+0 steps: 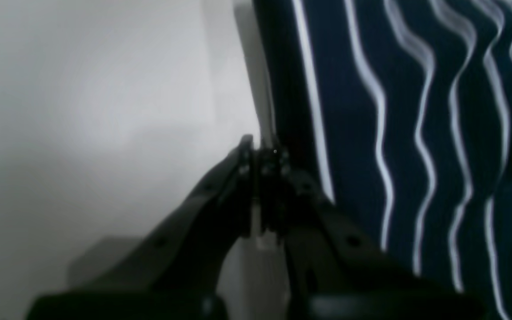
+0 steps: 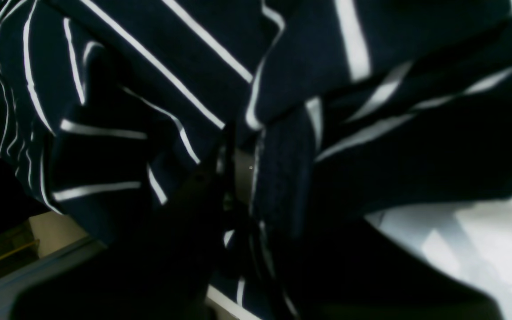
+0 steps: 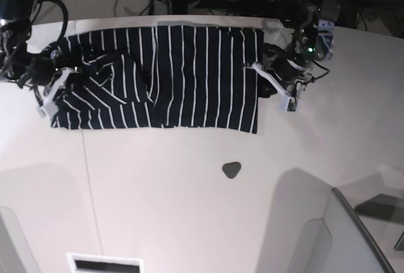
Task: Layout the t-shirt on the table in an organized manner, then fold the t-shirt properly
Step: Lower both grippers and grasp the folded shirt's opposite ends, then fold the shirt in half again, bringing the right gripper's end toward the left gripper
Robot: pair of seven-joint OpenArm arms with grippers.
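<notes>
The dark navy t-shirt (image 3: pixel 189 77) with thin white stripes lies spread along the far part of the white table (image 3: pixel 189 191). Its right part is flat and its left part is bunched and wrinkled. My left gripper (image 3: pixel 260 71) is at the shirt's right edge. In the left wrist view it (image 1: pixel 262 155) is shut on that edge of the cloth (image 1: pixel 416 133). My right gripper (image 3: pixel 55 74) is at the shirt's bunched left end. In the right wrist view it (image 2: pixel 238 173) is shut in folds of the cloth (image 2: pixel 149 66), down at the table.
A small dark grey rounded-triangle piece (image 3: pixel 232 169) lies on the table in front of the shirt. A thin dark seam line (image 3: pixel 88 178) runs down the left side. A white slot (image 3: pixel 104 263) is at the front edge. Grey panels (image 3: pixel 341 235) stand at the lower right.
</notes>
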